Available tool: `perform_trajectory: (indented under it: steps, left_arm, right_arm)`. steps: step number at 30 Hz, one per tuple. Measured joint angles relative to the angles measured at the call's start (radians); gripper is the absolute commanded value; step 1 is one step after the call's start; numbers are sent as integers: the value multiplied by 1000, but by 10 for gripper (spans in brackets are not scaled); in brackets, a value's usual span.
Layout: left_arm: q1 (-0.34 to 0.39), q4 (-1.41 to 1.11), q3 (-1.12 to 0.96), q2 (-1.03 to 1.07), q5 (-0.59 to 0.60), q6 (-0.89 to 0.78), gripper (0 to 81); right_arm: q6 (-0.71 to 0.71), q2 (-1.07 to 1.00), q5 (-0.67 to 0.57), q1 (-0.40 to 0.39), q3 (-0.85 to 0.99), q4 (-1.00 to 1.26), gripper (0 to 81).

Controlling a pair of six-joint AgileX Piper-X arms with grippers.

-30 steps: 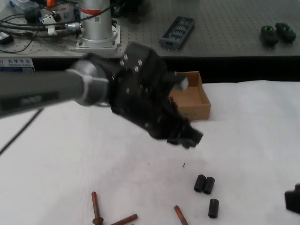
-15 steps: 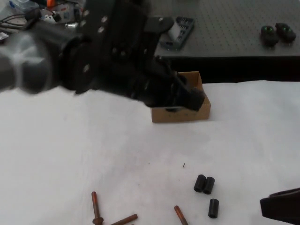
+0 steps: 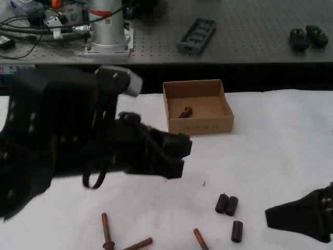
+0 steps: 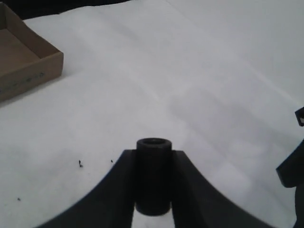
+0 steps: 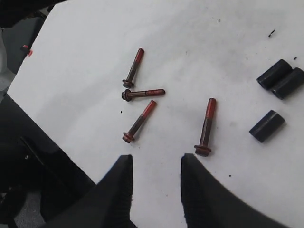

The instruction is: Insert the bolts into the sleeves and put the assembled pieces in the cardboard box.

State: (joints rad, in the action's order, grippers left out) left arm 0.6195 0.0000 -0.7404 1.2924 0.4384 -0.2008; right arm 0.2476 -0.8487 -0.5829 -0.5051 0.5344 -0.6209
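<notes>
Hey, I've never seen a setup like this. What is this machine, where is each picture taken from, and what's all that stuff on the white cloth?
These are two robot arms at a bench, each ending in a two-fingered gripper. The high view looks down over the bench from behind the arms. The other two pictures come from a camera on each arm's wrist. The left gripper is shut on a black sleeve, a short tube. The right gripper is open above the white cloth and holds nothing. On the cloth lie four reddish bolts and three more sleeves. Farther back stands the cardboard box, with one reddish bolt inside.
</notes>
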Motion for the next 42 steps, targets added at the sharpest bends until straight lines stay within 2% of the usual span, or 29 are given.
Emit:
perform_trajectory:
  steps: [3, 7, 15, 20, 30, 32, 36, 42]
  left_arm:
    - [0, -71, 89, -44, -23, -59, 73]
    - [0, -89, 145, -71, -40, -77, 73]
    - [0, -98, 220, -133, -115, -92, 73]
    - [0, -145, 286, -173, -144, -133, 73]
    - [0, -187, 352, -207, -151, -209, 73]
    - [0, -193, 352, -207, -151, -211, 73]
    - [0, -193, 352, -210, -154, -211, 73]
    - [0, -193, 352, -210, -160, -211, 73]
  right_arm:
    - [6, -64, 0, -43, 0, 12, 265]
    - [47, -177, 0, -150, 0, 87, 265]
    - [93, -268, 37, -233, 3, 130, 242]
    - [95, -319, 56, -240, 5, 132, 172]
    - [95, -408, 110, -240, 6, 133, 172]
    - [95, -425, 131, -242, 6, 135, 178]
    - [95, -448, 154, -241, 8, 141, 260]
    - [52, -551, 225, -241, 77, 113, 259]
